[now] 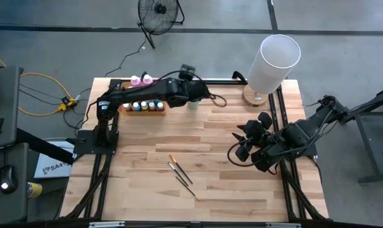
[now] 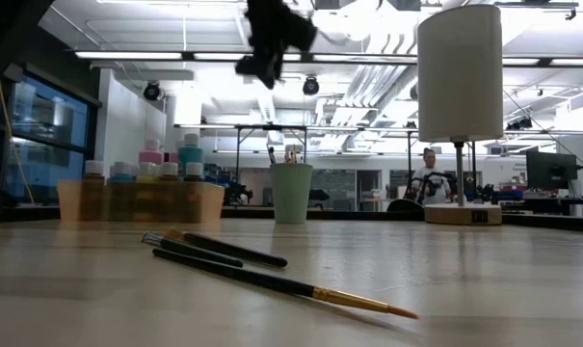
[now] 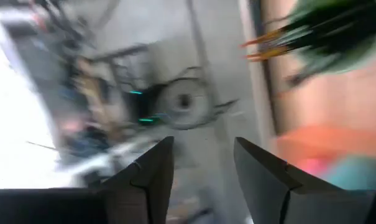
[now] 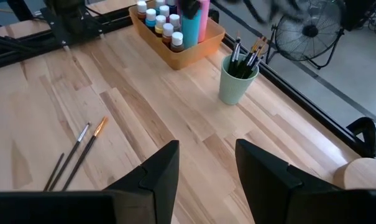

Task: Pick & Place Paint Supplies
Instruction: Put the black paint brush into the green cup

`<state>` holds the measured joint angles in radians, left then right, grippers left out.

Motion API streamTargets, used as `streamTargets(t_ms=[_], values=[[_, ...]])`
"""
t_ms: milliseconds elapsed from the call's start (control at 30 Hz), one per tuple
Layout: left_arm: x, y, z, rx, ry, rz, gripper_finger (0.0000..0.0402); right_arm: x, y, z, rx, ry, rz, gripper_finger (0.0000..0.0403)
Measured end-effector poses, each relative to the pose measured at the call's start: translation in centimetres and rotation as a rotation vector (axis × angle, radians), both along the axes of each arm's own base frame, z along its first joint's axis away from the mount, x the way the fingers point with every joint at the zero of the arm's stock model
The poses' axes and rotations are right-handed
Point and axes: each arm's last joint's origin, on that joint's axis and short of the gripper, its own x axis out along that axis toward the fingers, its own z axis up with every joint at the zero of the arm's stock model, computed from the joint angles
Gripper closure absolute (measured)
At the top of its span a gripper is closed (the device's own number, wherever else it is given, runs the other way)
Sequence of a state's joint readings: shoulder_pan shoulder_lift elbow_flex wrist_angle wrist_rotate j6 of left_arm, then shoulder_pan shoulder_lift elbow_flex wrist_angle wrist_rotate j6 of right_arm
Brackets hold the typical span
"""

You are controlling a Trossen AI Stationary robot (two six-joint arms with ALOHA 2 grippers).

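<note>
Three dark-handled brushes [image 1: 182, 174] lie flat on the wood near the table's middle, also in the low view as brushes [image 2: 233, 255]. A green cup [image 4: 237, 78] stands at the far side with several brushes upright in it. Next to it, an orange tray [image 4: 197, 53] holds small pale-capped paint bottles [image 4: 160, 18] and taller pink and blue bottles [image 4: 195, 22]. My left gripper [image 1: 188, 69] hovers open above the cup and tray, holding nothing. My right gripper [image 1: 242, 144] waits open and empty above the table's right side.
A white cylinder lamp [image 1: 272, 63] on a round wooden base stands at the far right corner. A fan [image 1: 159, 11] stands on the floor beyond the far edge. Bare wood lies between the loose brushes and the cup.
</note>
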<state>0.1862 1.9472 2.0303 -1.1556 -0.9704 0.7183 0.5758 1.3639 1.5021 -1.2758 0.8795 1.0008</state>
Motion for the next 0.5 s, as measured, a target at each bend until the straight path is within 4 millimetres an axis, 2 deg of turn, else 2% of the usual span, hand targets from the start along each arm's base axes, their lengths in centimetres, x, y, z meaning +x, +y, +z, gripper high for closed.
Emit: streamTargets(t_ms=[100,200,367,500], values=[[-1.2,-2.1,1.4,-0.163,-0.209,0.114,0.0241,-0.1,-0.1,0.1,0.004,-0.002,0.002,0.0251],[-2.6,-3.7,1.6,-0.356,-0.351,0.287,0.0241,-0.1,-0.1,0.1,0.002,0.000,0.002,0.0251],[-3.5,-6.4,1.1,-0.571,-0.523,0.484,0.0241,-0.1,0.0,0.1,0.024,0.009,0.011,0.0251],[-4.6,-9.2,-0.5,-0.594,-0.576,0.582,0.0241,-0.1,0.0,0.0,0.074,-0.008,-0.018,0.0251]])
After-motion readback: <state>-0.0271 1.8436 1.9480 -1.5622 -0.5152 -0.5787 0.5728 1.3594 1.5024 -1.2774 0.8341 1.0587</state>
